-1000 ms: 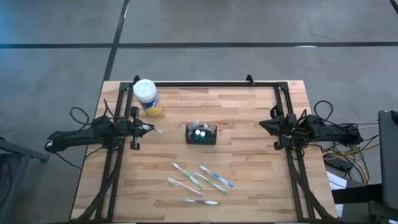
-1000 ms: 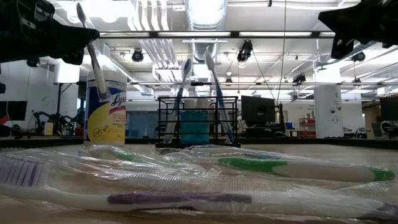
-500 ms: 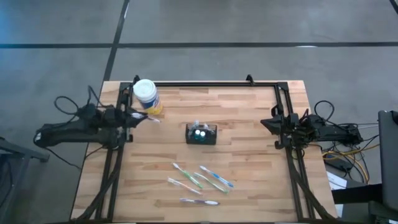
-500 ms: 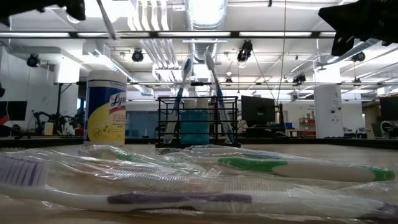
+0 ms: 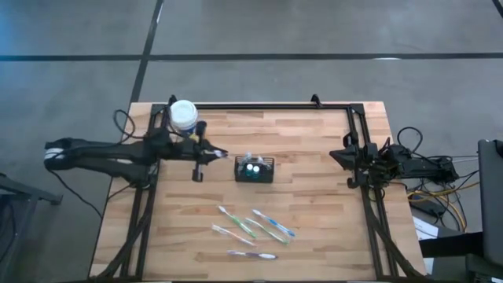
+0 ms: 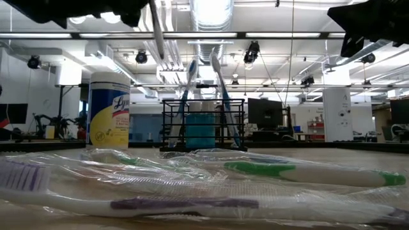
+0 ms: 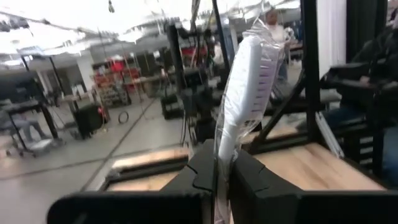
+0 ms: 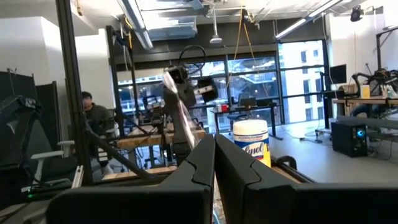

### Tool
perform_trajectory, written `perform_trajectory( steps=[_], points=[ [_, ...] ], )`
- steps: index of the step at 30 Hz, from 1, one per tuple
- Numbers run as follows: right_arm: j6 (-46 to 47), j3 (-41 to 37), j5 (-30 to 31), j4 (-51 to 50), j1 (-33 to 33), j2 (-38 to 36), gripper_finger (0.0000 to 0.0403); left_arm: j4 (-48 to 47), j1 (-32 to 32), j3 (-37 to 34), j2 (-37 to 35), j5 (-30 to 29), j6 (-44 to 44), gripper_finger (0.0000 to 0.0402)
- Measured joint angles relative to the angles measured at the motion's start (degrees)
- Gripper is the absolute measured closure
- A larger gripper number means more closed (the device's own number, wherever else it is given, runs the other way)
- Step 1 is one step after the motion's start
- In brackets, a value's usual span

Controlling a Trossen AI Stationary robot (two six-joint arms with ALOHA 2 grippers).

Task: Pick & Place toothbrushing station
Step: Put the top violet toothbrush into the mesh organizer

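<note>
The toothbrushing station (image 5: 255, 169) is a small black wire caddy near the table's middle; in the low view (image 6: 203, 124) two toothbrushes stand in it. My left gripper (image 5: 211, 152) hovers just left of it, shut on a white toothbrush (image 7: 247, 74) in clear wrap. That toothbrush also shows high in the low view (image 6: 157, 30). My right gripper (image 5: 346, 157) waits shut at the table's right edge, its fingers (image 8: 205, 165) holding nothing. Several wrapped toothbrushes (image 5: 253, 229) lie flat on the wood toward the near edge. My left gripper pinches the wrapped toothbrush's handle just below the head (image 7: 221, 155) between its two fingers (image 7: 202, 174). The fingers come about level from the table's left. The head end sticks out beyond them, and the toothbrush is lifted clear of the table.
A round white-capped jar with a yellow label (image 5: 184, 116) stands at the far left, beside my left arm. A black frame (image 5: 259, 105) runs along the table's far edge and down both sides. Bare wood (image 5: 314, 141) lies between the caddy and the right arm.
My left gripper has risen and reached toward the table's right, from beside the jar toward the caddy, carrying the wrapped toothbrush higher above the table. It has stayed shut on it.
</note>
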Motion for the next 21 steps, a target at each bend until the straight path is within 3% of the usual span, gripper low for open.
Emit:
perform_trajectory(
  steps=[10,21],
  points=[
    [-0.02,0.04,0.00,-0.12,0.00,0.06,0.0394,5.55,0.86,-0.34,11.38,0.58,0.51,0.0382],
    [-0.39,0.04,0.00,-0.13,0.00,0.03,0.0394,11.47,3.30,-1.89,17.05,1.50,1.32,0.0382]
  ],
)
